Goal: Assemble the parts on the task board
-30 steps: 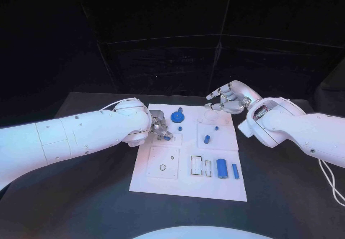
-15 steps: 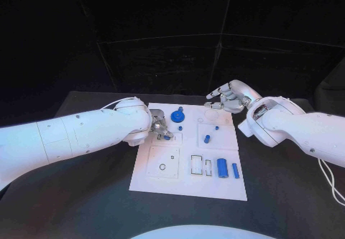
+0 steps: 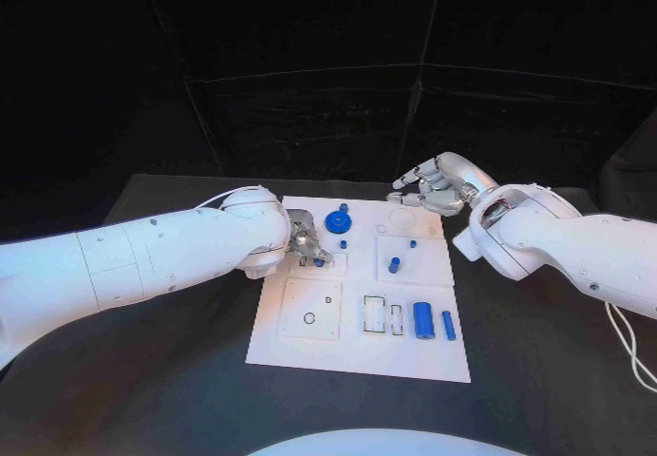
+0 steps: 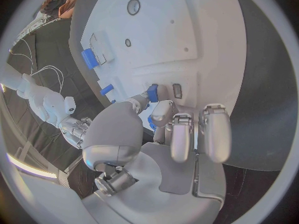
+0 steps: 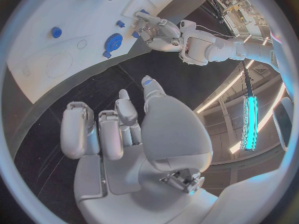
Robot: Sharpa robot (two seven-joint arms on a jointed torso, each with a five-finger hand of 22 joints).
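Head view: left hand (image 3: 307,243) low over the task board (image 3: 359,356), fingers bunched at a small blue part (image 3: 318,262). Right hand (image 3: 436,186) raised past the board's far edge, fingers loosely curled, empty.

Left wrist view: fingertips (image 4: 164,109) beside the blue part (image 4: 152,92).

Right wrist view: right hand (image 5: 134,129) half-curled, holding nothing, above the table off the board (image 5: 74,30).

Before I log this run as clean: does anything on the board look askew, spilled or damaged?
Nothing stands out. The task board lies flat, its blue parts on it. The left hand is at a small blue part; the right hand is off the board.
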